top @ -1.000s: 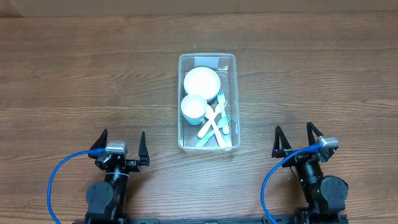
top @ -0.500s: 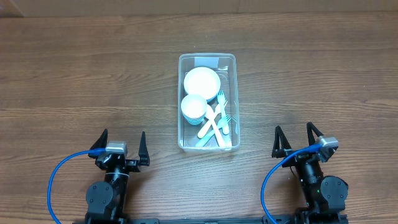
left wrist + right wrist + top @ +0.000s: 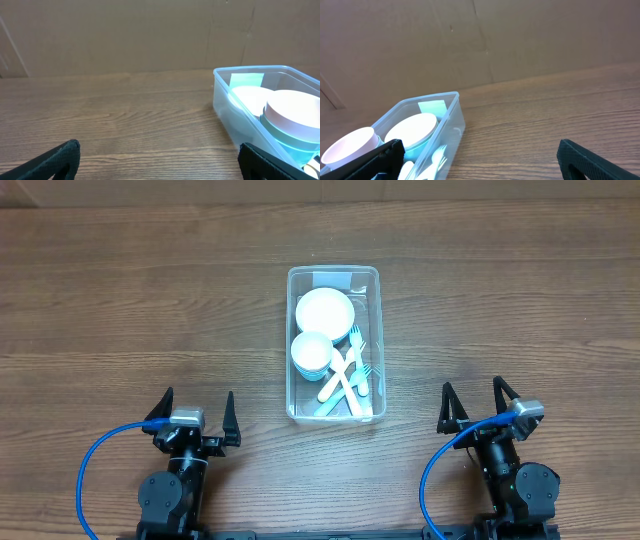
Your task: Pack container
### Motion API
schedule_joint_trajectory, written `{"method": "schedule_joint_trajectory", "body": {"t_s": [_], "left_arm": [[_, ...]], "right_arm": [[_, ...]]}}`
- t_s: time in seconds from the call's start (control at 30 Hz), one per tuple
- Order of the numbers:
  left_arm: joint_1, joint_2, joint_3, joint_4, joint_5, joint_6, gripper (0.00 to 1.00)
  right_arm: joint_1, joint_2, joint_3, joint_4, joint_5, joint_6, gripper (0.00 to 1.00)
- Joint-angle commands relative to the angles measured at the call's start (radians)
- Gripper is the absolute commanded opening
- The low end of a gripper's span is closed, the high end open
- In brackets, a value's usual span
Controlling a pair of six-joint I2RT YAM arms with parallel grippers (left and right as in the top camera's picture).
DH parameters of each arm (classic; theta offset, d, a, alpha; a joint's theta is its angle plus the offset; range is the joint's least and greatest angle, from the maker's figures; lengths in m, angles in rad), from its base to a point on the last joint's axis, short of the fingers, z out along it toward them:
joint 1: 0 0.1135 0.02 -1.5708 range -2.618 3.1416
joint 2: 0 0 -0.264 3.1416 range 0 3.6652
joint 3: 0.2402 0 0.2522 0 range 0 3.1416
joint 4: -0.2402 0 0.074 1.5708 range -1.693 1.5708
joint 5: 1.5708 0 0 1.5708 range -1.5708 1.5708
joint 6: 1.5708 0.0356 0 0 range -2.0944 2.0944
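As you scan from the left, your black two-finger left gripper (image 3: 198,393) sits near the front edge of the brown wooden table (image 3: 120,300), jaws apart and empty. The clear rectangular plastic container (image 3: 290,340) stands mid-table, well apart from both arms, holding a round white bowl (image 3: 325,308), stacked white and teal cups (image 3: 312,350) and pale plastic cutlery (image 3: 348,378). Your right gripper (image 3: 471,383) is likewise spread and empty.

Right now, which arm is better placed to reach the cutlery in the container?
Probably the right. The cutlery lies along the container wall on the robot's right, nearer the open right fingers. The left fingers would have to cross the bowls.
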Motion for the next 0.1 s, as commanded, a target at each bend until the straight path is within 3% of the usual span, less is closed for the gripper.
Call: {"method": "schedule_joint_trajectory", "body": {"t_s": [0.0, 0.07], "left_arm": [[0.005, -0.009, -0.007, 0.002, 0.012, 0.015, 1.00], [0.005, -0.009, -0.007, 0.002, 0.012, 0.015, 1.00]], "right_arm": [[0.005, -0.008, -0.010, 0.005, 0.009, -0.003, 1.00], [0.005, -0.008, -0.010, 0.006, 0.009, -0.003, 1.00]]}}
